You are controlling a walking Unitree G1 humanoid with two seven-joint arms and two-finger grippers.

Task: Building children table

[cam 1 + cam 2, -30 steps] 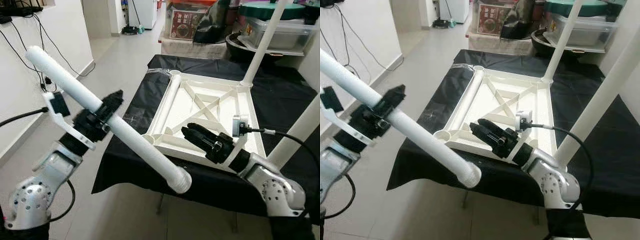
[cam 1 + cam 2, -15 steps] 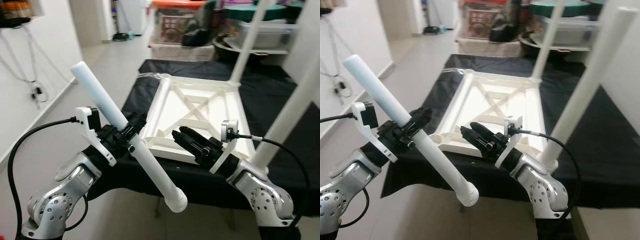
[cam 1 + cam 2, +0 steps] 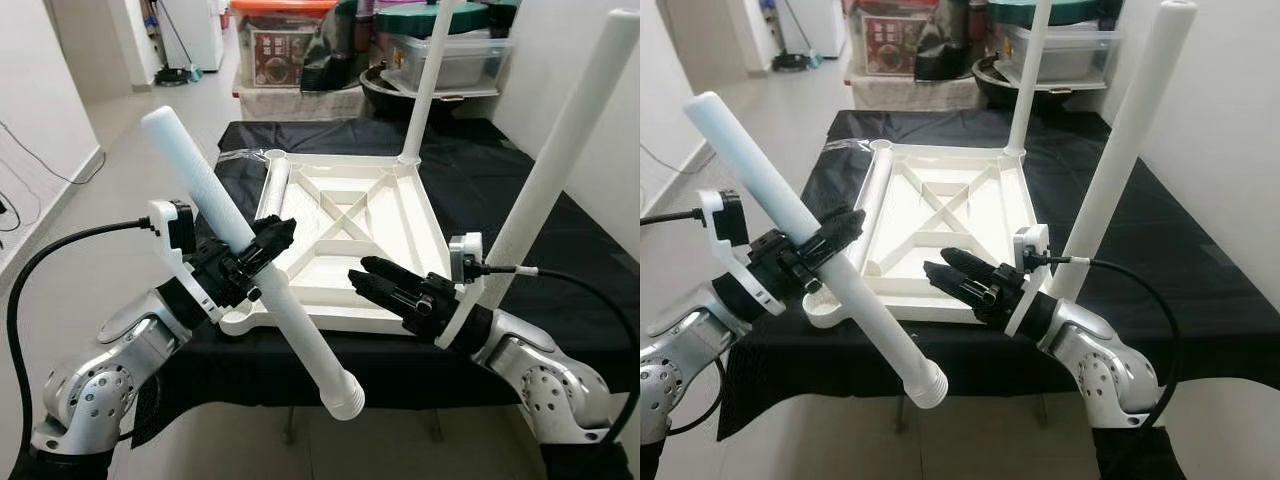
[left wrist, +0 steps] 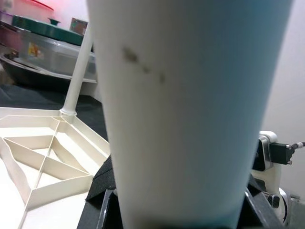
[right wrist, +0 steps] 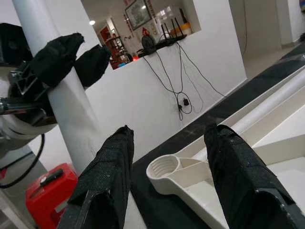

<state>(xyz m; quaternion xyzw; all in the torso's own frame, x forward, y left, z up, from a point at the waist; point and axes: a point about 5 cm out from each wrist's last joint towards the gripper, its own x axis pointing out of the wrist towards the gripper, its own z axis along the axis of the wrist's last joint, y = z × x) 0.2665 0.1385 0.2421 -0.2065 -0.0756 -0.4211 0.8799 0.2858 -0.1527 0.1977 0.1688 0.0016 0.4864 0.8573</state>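
Note:
A white tabletop [image 3: 345, 235] lies upside down on a table draped in black cloth [image 3: 500, 180]. Two white legs stand in its sockets: one at the far right corner [image 3: 428, 80], one at the near right corner [image 3: 560, 165]. Another white tube [image 3: 272, 188] lies along its left inside edge. My left gripper [image 3: 268, 240] is shut on a loose white leg [image 3: 215, 205], held tilted with its threaded end [image 3: 343, 400] low, in front of the table. The empty near-left socket [image 3: 823, 312] sits just behind that leg. My right gripper [image 3: 362, 270] hovers open over the tabletop's near edge, pointing toward that socket [image 5: 164, 168].
Plastic storage bins and boxes [image 3: 440, 55] crowd the space behind the table. A white wall [image 3: 560, 60] runs close on the right. Open floor [image 3: 110, 170] lies to the left, with a cable along the wall. A red case [image 5: 45, 188] stands on the floor.
The camera has shifted and the view has steadied. My left gripper has swung the leg from a shallow slant to a steeper one, closer to the near-left socket. My right gripper stays open.

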